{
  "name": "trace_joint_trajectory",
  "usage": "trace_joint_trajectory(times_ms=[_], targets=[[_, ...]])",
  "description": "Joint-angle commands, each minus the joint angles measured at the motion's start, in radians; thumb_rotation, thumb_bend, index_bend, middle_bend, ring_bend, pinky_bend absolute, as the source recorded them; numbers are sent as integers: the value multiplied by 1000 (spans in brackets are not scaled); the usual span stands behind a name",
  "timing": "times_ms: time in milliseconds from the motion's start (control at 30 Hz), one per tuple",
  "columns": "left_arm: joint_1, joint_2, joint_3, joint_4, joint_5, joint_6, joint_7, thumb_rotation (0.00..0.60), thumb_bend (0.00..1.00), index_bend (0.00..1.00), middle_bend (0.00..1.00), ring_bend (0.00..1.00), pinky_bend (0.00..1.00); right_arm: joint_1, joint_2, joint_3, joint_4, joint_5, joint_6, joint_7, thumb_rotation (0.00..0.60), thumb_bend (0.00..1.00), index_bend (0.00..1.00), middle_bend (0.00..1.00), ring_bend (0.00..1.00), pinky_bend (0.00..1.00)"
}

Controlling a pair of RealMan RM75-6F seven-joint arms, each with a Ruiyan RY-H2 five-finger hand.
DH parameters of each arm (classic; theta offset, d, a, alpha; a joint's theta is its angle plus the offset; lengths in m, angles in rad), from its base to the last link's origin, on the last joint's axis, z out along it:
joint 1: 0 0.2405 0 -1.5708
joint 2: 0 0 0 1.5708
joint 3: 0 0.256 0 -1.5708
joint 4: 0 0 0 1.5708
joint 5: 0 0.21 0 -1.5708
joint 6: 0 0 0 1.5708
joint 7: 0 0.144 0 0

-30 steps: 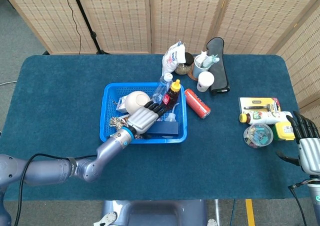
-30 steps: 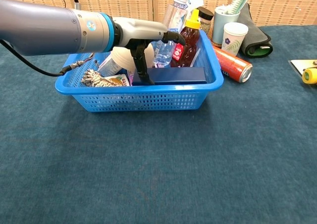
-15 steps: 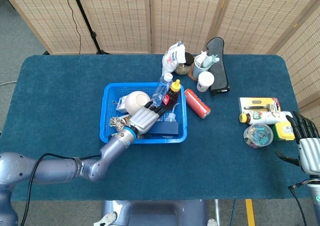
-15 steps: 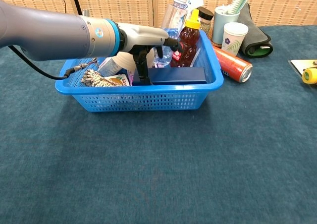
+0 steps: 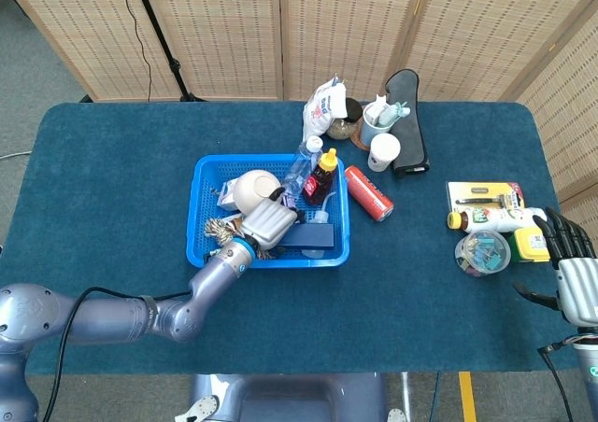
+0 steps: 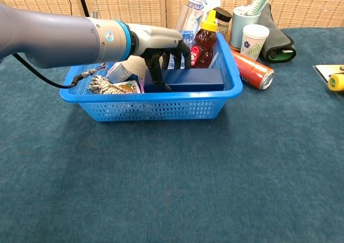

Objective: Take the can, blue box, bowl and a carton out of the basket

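1. Left hand [image 6: 161, 52] reached into the blue basket [image 6: 150, 108] at centre-left of the head view, dark fingers [image 6: 185, 52] curled down over the top edge of the blue box [image 6: 191, 79], thumb down at the box's left end.
2. Looked clamped around the box; box lay flat along the basket's near wall, not lifted clear.
3. Bowl [image 5: 254, 189], pale and round, sat in the basket just above and behind the left hand in the head view, partly hidden by it.
4. Can [image 5: 368, 192], red, lay on its side on the bench [image 5: 112, 179] just right of the basket, outside it.
5. Brown sauce bottle with yellow cap [image 6: 204, 41] stood upright in the basket's far right corner, clear water bottle [image 5: 301, 165] leaning beside it.
6. Tangle of rope [image 6: 102, 85] filled the basket's left end, a printed packet beside it; carton not told apart from these.
7. Right hand [image 5: 575, 268] hung at the lower right edge of the head view, fingers spread and holding nothing, just right of a round clear container [image 5: 482, 252] and a yellow-capped bottle [image 5: 491, 219] on the bench.
8. White cup [image 6: 253, 41] and a mug with brushes [image 6: 244, 18] stood at upper centre, beside a dark rolled cloth [image 6: 277, 36].
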Motion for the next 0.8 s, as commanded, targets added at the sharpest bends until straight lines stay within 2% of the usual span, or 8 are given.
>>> trace_joint_trajectory(times_ms=[33,233,500,667,800], targets=[[16,15,-15,-17,31,16,-28,600,415,476,406,451,0,0,0,1,-1,-1,1,-1,600,0,0,0,0,72],[53,76,-48,-89,114,47,-89,600,416,477,406,448,0,-1,0,1,-4,-1,0,-1,600,0,0,0,0,72],[121,249,-82,-239,204,118,-134,600,416,477,406,447,0,-3,5,0,-13,-4,0,1,600,0,0,0,0,72],[188,355,-63,-248,218,133,-170,600,415,476,406,447,0,-5,9,-2,-21,-11,6,4,600,0,0,0,0,72],[265,426,-26,-210,262,124,-242,600,415,476,406,444,0,-7,13,-3,-29,-16,10,7,600,0,0,0,0,73]])
